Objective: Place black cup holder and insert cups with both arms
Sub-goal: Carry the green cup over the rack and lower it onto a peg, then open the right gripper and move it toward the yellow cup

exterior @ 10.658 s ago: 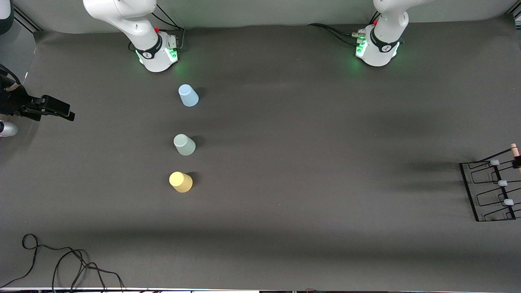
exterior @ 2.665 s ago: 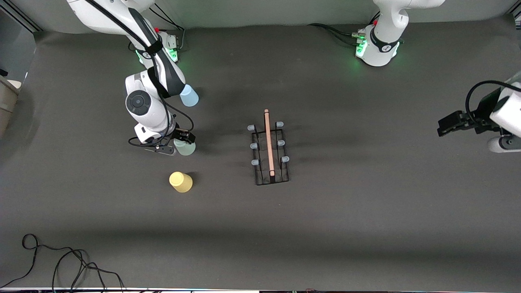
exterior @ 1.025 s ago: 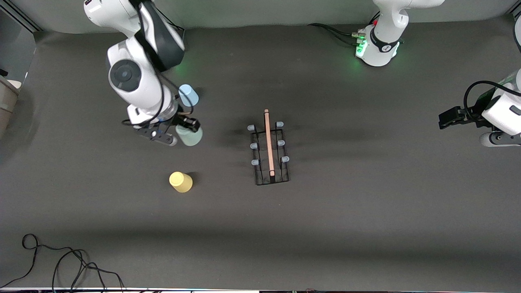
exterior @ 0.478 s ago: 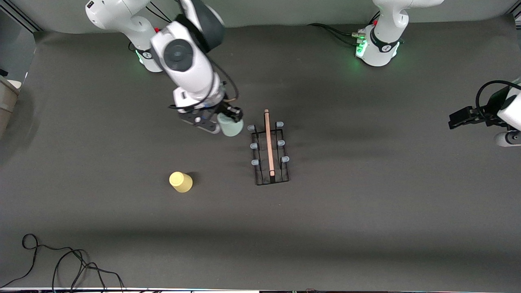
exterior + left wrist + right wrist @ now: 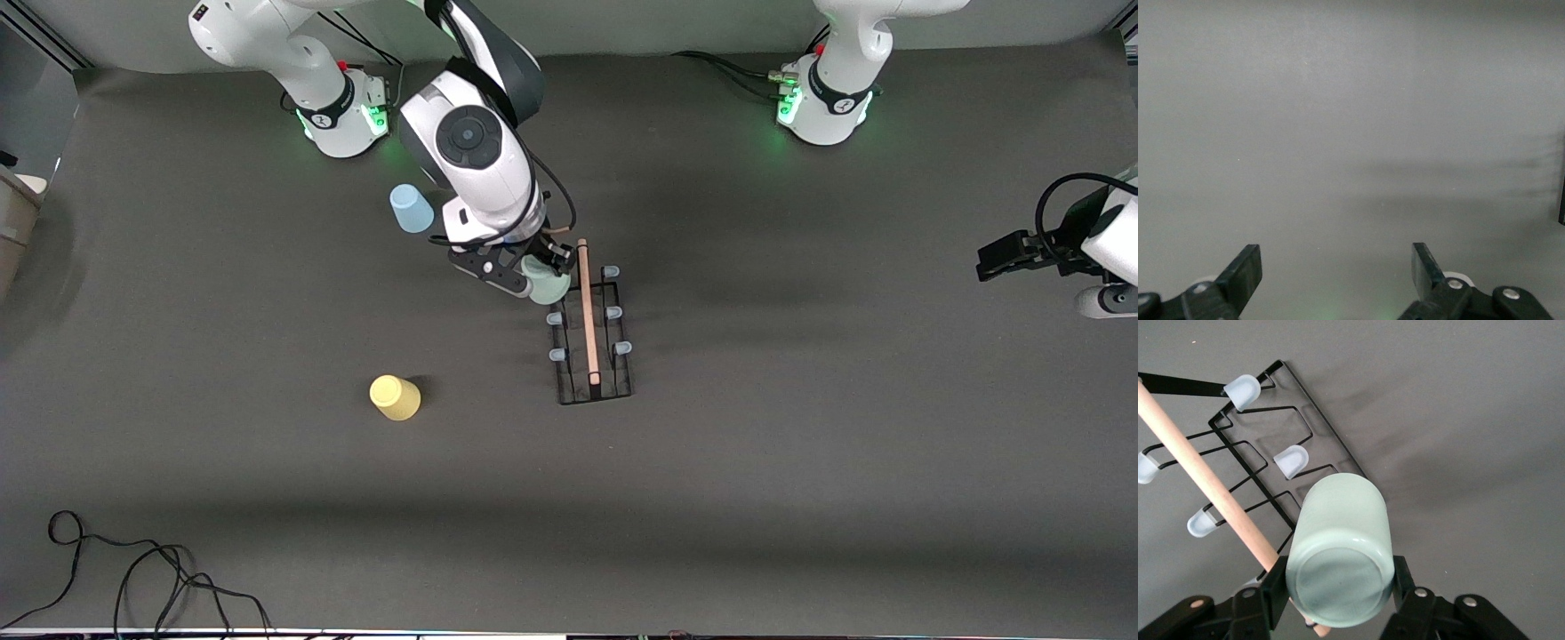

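The black cup holder point(image 5: 591, 369) stands mid-table, its wooden rod handle point(image 5: 587, 311) running toward the front camera between rows of pale pegs point(image 5: 613, 312). My right gripper point(image 5: 533, 277) is shut on the pale green cup point(image 5: 548, 282), upside down, over the holder's corner farthest from the front camera at the right arm's end. In the right wrist view the green cup point(image 5: 1341, 550) sits between the fingers point(image 5: 1275, 587) above the holder point(image 5: 1288, 410), beside a peg point(image 5: 1291, 461). The blue cup point(image 5: 411, 209) and yellow cup point(image 5: 395, 397) stand inverted on the mat. My left gripper point(image 5: 1000, 255) waits open at the table's edge; the left gripper point(image 5: 1337, 273) holds nothing.
A loose black cable point(image 5: 133, 578) lies coiled at the table corner nearest the front camera, at the right arm's end. The two green-lit bases point(image 5: 347, 120) point(image 5: 822, 111) stand along the edge farthest from the camera.
My right arm has carried the green cup from beside the blue cup across to the holder's corner. The blue cup shows again. The left arm has shifted and risen.
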`<state>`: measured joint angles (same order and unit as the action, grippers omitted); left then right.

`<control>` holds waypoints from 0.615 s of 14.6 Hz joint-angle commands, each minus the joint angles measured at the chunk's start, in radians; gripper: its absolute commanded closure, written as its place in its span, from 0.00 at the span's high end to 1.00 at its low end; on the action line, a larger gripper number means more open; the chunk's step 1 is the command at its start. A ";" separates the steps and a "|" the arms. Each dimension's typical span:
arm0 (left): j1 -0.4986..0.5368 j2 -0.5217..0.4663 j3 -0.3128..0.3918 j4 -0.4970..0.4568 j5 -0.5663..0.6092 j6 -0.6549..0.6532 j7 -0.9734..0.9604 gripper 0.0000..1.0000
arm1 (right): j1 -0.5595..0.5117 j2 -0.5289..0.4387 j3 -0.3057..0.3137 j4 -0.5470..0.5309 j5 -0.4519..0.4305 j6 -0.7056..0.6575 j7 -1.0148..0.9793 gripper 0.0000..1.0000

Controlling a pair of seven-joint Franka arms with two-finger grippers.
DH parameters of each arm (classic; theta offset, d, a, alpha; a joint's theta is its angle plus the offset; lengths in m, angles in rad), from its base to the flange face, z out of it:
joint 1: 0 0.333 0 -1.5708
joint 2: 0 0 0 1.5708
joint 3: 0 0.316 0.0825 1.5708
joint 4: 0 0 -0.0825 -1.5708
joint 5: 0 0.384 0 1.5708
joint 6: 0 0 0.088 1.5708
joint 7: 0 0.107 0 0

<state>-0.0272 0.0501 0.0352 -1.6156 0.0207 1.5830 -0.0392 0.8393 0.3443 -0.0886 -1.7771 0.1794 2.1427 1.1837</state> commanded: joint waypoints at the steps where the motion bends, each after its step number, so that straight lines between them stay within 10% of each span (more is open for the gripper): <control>1: 0.006 -0.029 -0.008 -0.014 0.013 -0.003 0.015 1.00 | 0.029 0.048 -0.010 0.033 0.002 0.019 0.033 0.21; 3: 0.006 -0.033 -0.008 -0.010 0.013 -0.003 0.015 1.00 | 0.029 0.059 -0.010 0.030 0.000 0.037 0.033 0.30; 6: 0.001 -0.052 -0.009 -0.001 0.015 -0.035 0.016 1.00 | 0.029 0.074 -0.010 0.030 0.000 0.046 0.033 0.91; 9: -0.002 -0.038 -0.011 0.072 0.015 -0.090 0.016 1.00 | 0.026 0.071 -0.014 0.031 0.000 0.045 0.033 1.00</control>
<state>-0.0273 0.0149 0.0314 -1.5946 0.0208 1.5334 -0.0359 0.8556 0.4038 -0.0903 -1.7742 0.1794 2.1901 1.1906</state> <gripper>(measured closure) 0.000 0.031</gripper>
